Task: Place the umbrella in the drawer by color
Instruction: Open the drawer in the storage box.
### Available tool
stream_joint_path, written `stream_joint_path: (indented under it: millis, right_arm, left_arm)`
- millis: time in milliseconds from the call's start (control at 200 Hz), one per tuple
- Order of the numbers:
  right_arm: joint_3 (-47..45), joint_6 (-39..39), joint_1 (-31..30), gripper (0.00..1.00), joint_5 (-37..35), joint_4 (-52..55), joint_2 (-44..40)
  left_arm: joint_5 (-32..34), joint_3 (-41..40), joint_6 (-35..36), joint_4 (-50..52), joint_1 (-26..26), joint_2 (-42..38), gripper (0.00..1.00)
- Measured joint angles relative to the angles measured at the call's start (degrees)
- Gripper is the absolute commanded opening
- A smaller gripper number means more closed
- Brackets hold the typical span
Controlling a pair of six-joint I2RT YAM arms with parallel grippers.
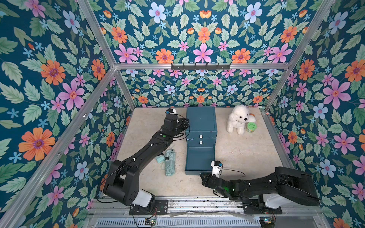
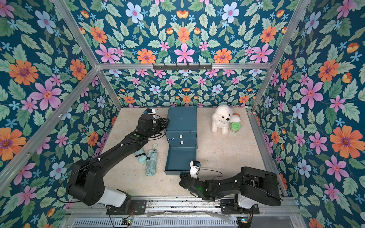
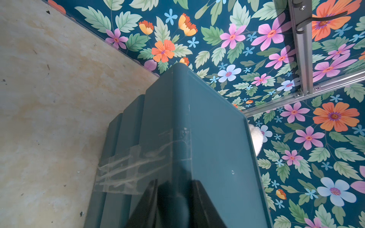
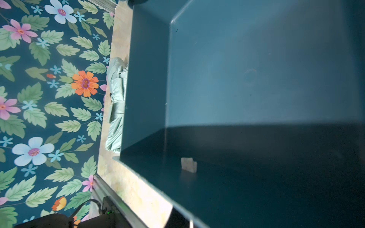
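Teal drawer unit (image 3: 207, 138) (side taped)

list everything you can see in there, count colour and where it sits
drawer cabinet: 1, dark teal, rear centre of the table
lowest drawer: 1, dark teal, pulled out, a small pale item inside
folded umbrella: 1, mint green, lying on the table left of the open drawer
small rounded item: 1, pale teal, at the umbrella's left; unclear what it is
plush dog: 1, white, right of the cabinet
jar: 1, green lid, beside the dog
orange-and-white item: 1, behind the dog, mostly hidden
hook rail: 1, black, on the rear frame bar
table: 1, beige marbled
left gripper: 1, black, at the cabinet's left side
right gripper: 1, black, shut, at the open drawer's front
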State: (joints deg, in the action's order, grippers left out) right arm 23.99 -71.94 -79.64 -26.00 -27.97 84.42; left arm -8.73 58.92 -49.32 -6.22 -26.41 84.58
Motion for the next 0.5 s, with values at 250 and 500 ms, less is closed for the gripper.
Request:
stream_joint_path:
  millis: [250, 500]
  right_arm:
    - [1.0, -0.4, -0.3, 0.35, -0.3, 3.5, -0.3]
    - [3.3, -1.9, -2.4, 0.44, -4.8, 16.4, -8.6]
  left_arm:
    - [0.0, -0.3, -0.4, -1.4, -0.7, 0.2, 0.37]
    - [0.0, 0.3, -1.3, 1.7, -1.5, -0.8, 0.41]
